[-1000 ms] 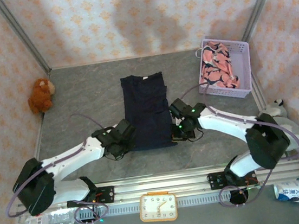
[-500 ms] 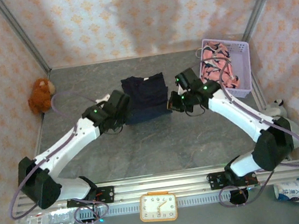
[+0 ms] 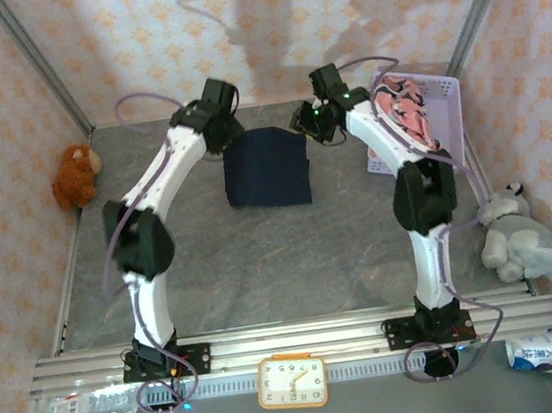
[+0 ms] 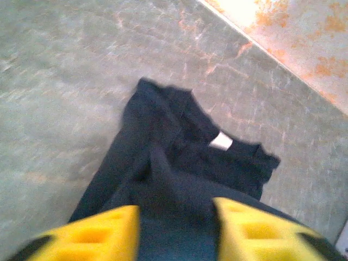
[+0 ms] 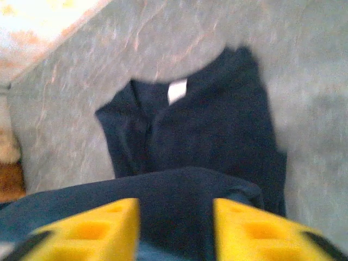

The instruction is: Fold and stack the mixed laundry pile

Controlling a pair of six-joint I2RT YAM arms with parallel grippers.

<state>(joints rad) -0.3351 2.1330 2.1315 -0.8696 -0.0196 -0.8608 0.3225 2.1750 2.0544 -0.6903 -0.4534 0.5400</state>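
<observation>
Progress: we judge it about half done | large dark navy cloth garment point(image 3: 267, 167) lies folded double beneath both grippers | left gripper point(image 4: 175, 213) and right gripper point(image 5: 175, 213) fingers apart, gripping nothing | small pink printed cloth garment point(image 3: 408, 115) right of right gripper, in lavender perforated plastic basket point(image 3: 443, 85), not yet folded

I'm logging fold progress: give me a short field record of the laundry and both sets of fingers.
Navy item: large dark navy cloth garment, folded over itself on the grey table
Pink item: smaller pink printed cloth garment, crumpled in the lavender perforated plastic basket
Left side: yellow left fingers apart, navy cloth below them
Right side: yellow right fingers apart, navy cloth below them
Stack: not yet made
</observation>
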